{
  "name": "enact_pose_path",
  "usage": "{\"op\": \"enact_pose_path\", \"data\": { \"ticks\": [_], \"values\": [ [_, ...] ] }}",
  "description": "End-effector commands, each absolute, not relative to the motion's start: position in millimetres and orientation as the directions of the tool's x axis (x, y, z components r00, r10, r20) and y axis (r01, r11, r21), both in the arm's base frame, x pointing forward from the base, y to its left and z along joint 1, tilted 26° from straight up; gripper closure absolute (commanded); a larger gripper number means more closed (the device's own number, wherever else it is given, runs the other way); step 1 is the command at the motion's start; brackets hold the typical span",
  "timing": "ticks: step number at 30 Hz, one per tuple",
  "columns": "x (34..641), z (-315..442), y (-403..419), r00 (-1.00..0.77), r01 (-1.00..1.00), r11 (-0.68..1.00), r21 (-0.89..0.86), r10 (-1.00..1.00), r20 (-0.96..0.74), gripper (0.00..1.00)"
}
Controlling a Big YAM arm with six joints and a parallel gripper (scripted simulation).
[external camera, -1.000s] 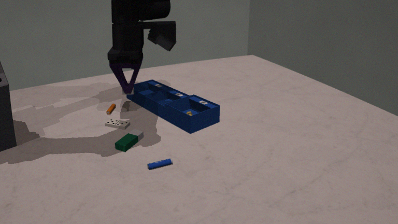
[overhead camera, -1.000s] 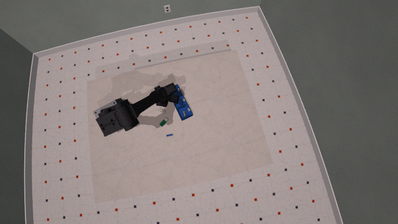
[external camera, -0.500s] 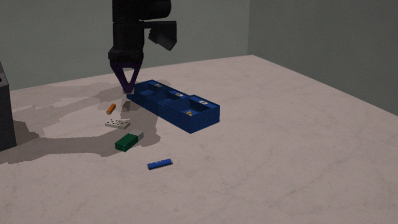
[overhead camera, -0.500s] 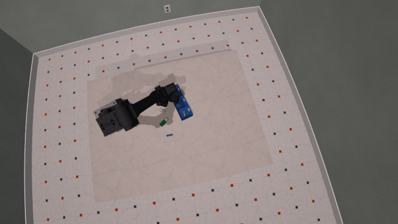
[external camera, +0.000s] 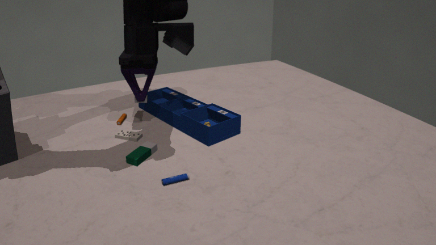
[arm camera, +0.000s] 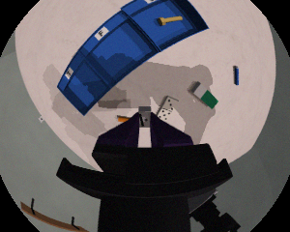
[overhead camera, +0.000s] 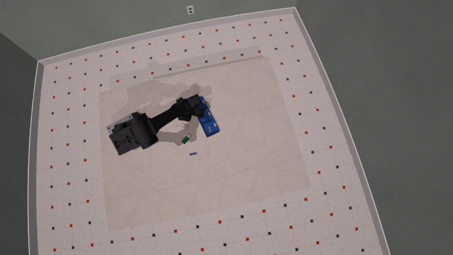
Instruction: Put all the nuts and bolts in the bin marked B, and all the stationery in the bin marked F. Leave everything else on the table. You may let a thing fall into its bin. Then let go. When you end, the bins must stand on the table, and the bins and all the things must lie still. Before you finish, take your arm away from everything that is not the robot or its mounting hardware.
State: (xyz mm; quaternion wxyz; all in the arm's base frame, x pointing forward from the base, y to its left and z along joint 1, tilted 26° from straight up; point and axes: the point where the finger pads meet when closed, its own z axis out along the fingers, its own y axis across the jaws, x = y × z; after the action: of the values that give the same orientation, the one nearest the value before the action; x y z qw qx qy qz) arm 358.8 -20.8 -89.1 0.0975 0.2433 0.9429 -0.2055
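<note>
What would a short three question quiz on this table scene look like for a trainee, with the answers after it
1. True or false: the gripper is shut on a small grey piece above the near end of the blue bin tray.
2. Which thing already lies in the tray's end compartment? A) a green eraser B) a gold bolt C) a domino
3. Fill in: the loose thing lying closest to the exterior camera is a blue ____.

Key
1. False: it is shut on the piece, but at the far end of the tray.
2. B
3. Cylinder, perhaps a battery or a marker; too small to tell.
</note>
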Motion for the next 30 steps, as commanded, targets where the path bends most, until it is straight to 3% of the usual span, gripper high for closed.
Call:
{"op": "enact_pose_path", "data": {
  "ticks": [1, 30],
  "values": [
    [371.4, -82.3, -17.1, -0.856, 0.505, 0.8, -0.323, 0.416, -0.307, 0.91],
    [379.4, -78.3, -14.4, -0.851, 0.511, 0.799, -0.317, 0.419, -0.316, 0.91]
  ]
}}
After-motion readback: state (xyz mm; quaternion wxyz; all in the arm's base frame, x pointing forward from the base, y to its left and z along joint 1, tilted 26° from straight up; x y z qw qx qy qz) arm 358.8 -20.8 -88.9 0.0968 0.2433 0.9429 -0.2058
